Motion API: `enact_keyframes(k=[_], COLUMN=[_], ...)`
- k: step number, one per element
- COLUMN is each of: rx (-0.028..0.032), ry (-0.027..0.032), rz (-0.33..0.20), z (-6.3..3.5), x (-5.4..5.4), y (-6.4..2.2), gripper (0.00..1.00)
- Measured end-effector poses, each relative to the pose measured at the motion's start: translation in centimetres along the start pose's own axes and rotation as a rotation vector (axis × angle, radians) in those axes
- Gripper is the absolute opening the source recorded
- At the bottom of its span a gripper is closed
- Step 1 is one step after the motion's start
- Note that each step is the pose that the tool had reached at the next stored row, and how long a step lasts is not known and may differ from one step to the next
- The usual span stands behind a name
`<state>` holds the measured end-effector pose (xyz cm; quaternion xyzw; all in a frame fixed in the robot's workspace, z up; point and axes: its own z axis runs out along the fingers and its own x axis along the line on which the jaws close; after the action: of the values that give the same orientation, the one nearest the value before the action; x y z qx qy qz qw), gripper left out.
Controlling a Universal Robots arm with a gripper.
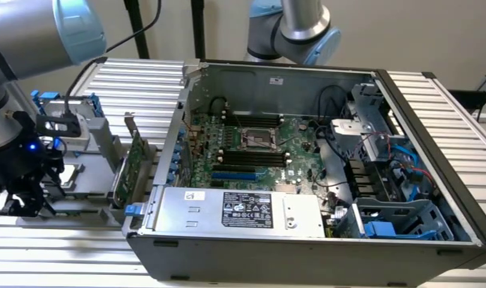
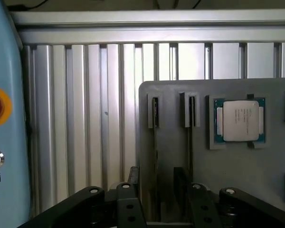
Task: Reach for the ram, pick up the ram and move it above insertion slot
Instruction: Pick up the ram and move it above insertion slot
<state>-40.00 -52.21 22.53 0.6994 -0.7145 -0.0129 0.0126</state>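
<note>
Two thin RAM sticks stand on edge in slots of a grey holder tray (image 2: 171,109). One ram (image 2: 155,142) runs down between my black fingers, and the other ram (image 2: 191,142) stands just beside it. My gripper (image 2: 156,183) is open, low over the tray, with one finger (image 2: 134,179) on each side of the first stick and not closed on it. In the exterior view my gripper (image 1: 23,201) hangs over the tray (image 1: 87,183) at the exterior view's left, outside the open computer case. The motherboard's black memory slots (image 1: 251,159) lie inside the case.
A processor chip (image 2: 239,119) sits in a tray pocket beside the sticks. A taller green expansion card (image 1: 131,171) stands between tray and case (image 1: 307,252). A second arm (image 1: 295,30) rises behind the case. A light-blue panel with a red button (image 2: 2,104) is close by.
</note>
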Motion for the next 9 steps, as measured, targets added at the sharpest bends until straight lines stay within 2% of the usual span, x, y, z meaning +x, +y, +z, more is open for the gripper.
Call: enact_keyframes(k=[9], rx=[0.0008], ry=[0.0004], rz=[-0.010], z=[1.63], x=[0.1], y=[-0.17], gripper=[0.42])
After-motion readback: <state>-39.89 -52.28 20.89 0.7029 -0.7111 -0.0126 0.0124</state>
